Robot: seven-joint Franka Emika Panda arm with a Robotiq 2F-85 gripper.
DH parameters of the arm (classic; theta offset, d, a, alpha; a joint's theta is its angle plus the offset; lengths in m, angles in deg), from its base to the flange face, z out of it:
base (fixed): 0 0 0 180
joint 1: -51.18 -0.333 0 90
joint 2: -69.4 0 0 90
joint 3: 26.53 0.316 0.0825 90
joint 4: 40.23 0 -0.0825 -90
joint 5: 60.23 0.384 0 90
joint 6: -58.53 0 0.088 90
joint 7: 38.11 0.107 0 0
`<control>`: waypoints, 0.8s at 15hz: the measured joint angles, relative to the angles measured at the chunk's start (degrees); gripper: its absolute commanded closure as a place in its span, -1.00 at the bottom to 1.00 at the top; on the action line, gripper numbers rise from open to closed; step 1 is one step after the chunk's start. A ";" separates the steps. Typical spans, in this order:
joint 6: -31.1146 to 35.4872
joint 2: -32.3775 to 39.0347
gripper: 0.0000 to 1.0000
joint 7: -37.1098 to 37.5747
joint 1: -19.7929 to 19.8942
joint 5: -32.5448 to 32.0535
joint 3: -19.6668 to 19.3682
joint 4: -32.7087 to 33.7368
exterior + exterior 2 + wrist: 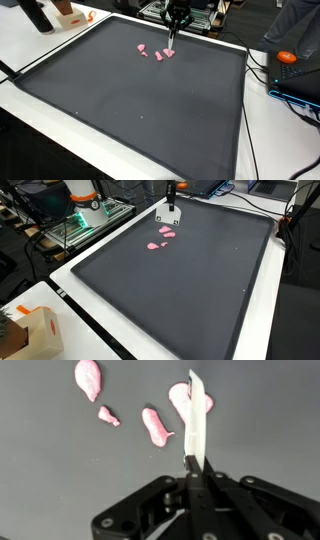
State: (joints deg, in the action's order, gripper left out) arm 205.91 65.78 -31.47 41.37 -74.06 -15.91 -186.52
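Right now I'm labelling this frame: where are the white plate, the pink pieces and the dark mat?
white plate (197,410): wrist view, middle of plate.
pink pieces (156,426): wrist view, the elongated piece.
dark mat (150,110): an exterior view, bare middle.

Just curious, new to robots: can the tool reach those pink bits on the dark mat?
Probably yes: the tool, shut on a white plate, hangs right over the pink bits and nothing stands between. With its grip full, it could likely only nudge them.
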 measured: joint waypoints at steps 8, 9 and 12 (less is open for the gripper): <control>2.85 -1.76 0.98 -2.19 2.16 1.98 -2.45 1.45; 2.93 -2.12 0.98 -2.44 2.30 2.51 -2.60 1.68; 2.93 -3.28 0.98 -2.81 2.41 3.61 -3.03 2.38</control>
State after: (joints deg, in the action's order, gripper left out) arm 208.84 62.50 -34.27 43.77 -70.44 -18.94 -184.13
